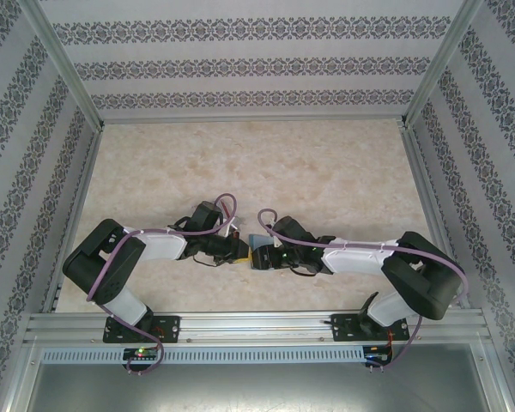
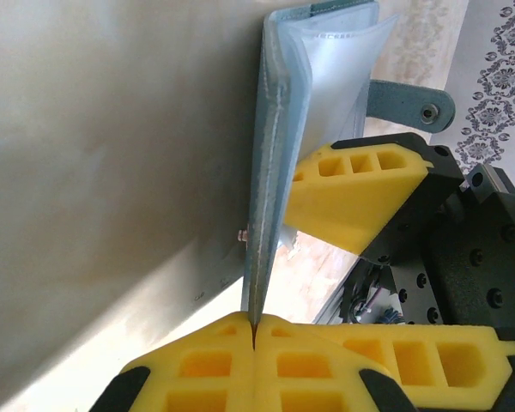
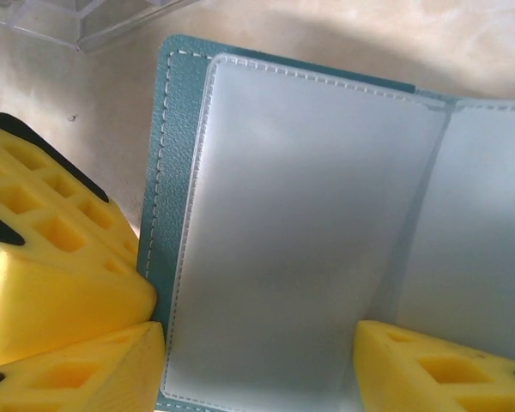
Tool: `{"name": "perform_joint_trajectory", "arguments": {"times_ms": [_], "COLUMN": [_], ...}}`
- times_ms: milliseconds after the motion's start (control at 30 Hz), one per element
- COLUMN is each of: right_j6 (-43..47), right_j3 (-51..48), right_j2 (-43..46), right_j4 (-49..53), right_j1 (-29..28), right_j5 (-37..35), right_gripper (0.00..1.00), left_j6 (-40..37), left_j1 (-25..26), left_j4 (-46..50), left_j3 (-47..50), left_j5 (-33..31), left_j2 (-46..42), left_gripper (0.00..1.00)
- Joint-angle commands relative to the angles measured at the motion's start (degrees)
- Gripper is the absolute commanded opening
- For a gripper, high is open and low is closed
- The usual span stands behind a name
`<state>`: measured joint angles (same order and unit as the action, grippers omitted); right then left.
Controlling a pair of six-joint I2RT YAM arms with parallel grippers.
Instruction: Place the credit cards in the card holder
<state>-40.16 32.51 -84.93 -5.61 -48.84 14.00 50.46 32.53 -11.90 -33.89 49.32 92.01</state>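
Fingers of the left gripper clamp the holder's teal cover, mid-table. Beyond, the right gripper's finger spreads a clear sleeve; that gripper is partly open. This looks like the opening step; next comes fetching a card.

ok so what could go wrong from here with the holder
The left pincer grips the card holder only by a thin cover edge, so it may slip or twist. The right pincer has a finger against the floppy clear sleeve, which could buckle.
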Motion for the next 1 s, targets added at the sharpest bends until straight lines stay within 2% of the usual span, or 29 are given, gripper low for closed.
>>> {"name": "perform_joint_trajectory", "arguments": {"times_ms": [0, 233, 433, 567, 700, 867, 900, 933, 967], "right_j6": [-0.1, 0.7, 0.44, 1.99, 2.88, 3.15, 3.2, 3.26, 3.21], "right_j3": [0.14, 0.33, -1.39, -2.38, -3.32, -4.2, -4.21, -4.13, -4.08], "right_j2": [-2.53, -1.52, 2.04, 5.29, 7.29, 7.09, 6.69, 6.41, 6.2], "right_j4": [1.59, 4.81, 2.49, 2.45, 3.24, 3.49, 3.51, 3.35, 2.8], "right_j1": [0.22, 0.24, 0.41, 1.05, 2.44, 3.69, 3.63, 3.59, 3.46], "right_j5": [0.81, -2.41, -1.33, -1.1, -0.87, 0.12, 0.27, 0.81, 1.54], "right_gripper": [0.57, 0.45, 0.41, 0.48, 0.46, 0.3, 0.29, 0.32, 0.4], "left_j6": [1.06, 1.41, 0.57, -0.05, -1.07, -1.75, -1.97, -2.07, -1.96], "left_j1": [0.17, 0.21, 0.16, 0.18, 0.16, 0.19, 0.16, 0.18, 0.16], "left_j4": [-1.73, -2.12, -0.73, 0.05, 1.32, 2.66, 2.89, 2.94, 2.88], "left_j3": [-0.38, -0.66, -0.78, -1.12, -1.21, -1.4, -1.58, -1.7, -1.73], "left_j5": [1.66, 1.95, 1.5, 1.3, 0.55, 0.2, 0.26, 0.39, 0.52], "left_j2": [0.25, 0.6, 0.88, 1.48, 1.43, 0.8, 0.88, 1.09, 1.16], "left_gripper": [0.0, 0.0, 0.0, 0.0, 0.0, 0.0, 0.0, 0.0, 0.0]}}
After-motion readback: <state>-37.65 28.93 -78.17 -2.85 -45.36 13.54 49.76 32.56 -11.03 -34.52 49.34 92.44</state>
